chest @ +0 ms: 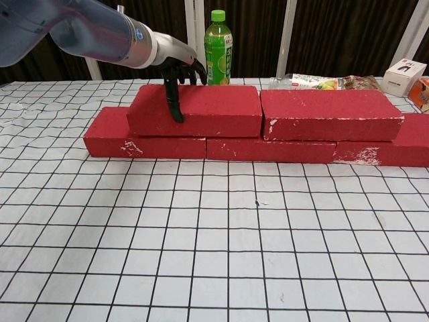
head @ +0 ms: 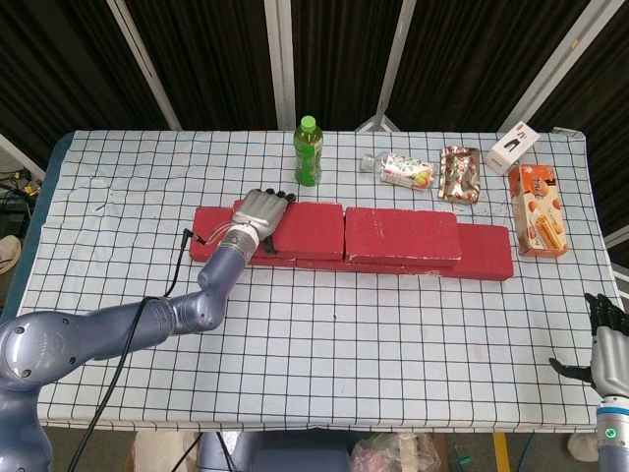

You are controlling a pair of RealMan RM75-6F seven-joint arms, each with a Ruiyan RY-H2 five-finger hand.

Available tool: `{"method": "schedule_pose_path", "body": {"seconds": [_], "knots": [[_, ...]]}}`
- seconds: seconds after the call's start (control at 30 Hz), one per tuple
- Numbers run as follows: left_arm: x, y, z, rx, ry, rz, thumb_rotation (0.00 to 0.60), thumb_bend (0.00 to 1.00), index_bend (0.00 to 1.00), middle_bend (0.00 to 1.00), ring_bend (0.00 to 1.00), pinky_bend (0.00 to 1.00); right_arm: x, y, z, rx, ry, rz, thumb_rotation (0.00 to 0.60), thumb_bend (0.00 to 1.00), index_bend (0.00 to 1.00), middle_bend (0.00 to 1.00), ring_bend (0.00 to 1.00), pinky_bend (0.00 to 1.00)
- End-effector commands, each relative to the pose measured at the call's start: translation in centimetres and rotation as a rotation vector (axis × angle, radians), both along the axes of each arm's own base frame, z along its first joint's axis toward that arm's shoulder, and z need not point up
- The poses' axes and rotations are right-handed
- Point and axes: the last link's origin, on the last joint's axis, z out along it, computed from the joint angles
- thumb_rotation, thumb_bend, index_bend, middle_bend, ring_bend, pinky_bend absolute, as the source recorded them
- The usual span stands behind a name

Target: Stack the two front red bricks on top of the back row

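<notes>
Two red bricks lie end to end on top of the lower back row (head: 486, 258). My left hand (head: 257, 214) grips the left end of the upper left brick (head: 305, 226), thumb down its front face and fingers over the back edge, as the chest view shows for the hand (chest: 177, 74) and the brick (chest: 214, 107). The upper right brick (head: 401, 234) sits almost touching it, with a thin gap between them in the chest view (chest: 328, 113). My right hand (head: 609, 344) hangs off the table's front right corner, fingers spread, holding nothing.
A green bottle (head: 308, 152) stands just behind the upper left brick. Behind the row to the right lie a clear plastic bottle, a foil packet (head: 459, 174), a white box (head: 515, 147) and an orange box (head: 538, 208).
</notes>
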Motion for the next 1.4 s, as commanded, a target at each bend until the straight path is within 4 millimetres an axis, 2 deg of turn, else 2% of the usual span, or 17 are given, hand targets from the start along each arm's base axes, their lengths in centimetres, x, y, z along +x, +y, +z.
{"method": "schedule_pose_path", "body": {"seconds": [0.03, 0.4, 1.4], "knots": [[0.05, -0.01, 0.04, 0.002, 0.001, 0.001, 0.6, 0.03, 0.13, 0.12, 0.12, 0.24, 0.0, 0.0, 0.0, 0.0, -0.001, 0.0, 0.6, 0.15, 0.0, 0.0, 0.0, 0.0], [0.14, 0.05, -0.11, 0.004, 0.005, 0.003, 0.6, 0.0, 0.11, 0.11, 0.09, 0.22, -0.08, 0.08, 0.0, 0.001, 0.0, -0.006, 0.6, 0.15, 0.0, 0.0, 0.0, 0.0], [0.26, 0.0, -0.25, 0.002, 0.005, 0.002, 0.6, 0.0, 0.09, 0.07, 0.07, 0.19, 0.0, -0.01, -0.14, 0.004, -0.003, -0.012, 0.6, 0.15, 0.0, 0.0, 0.0, 0.0]]}}
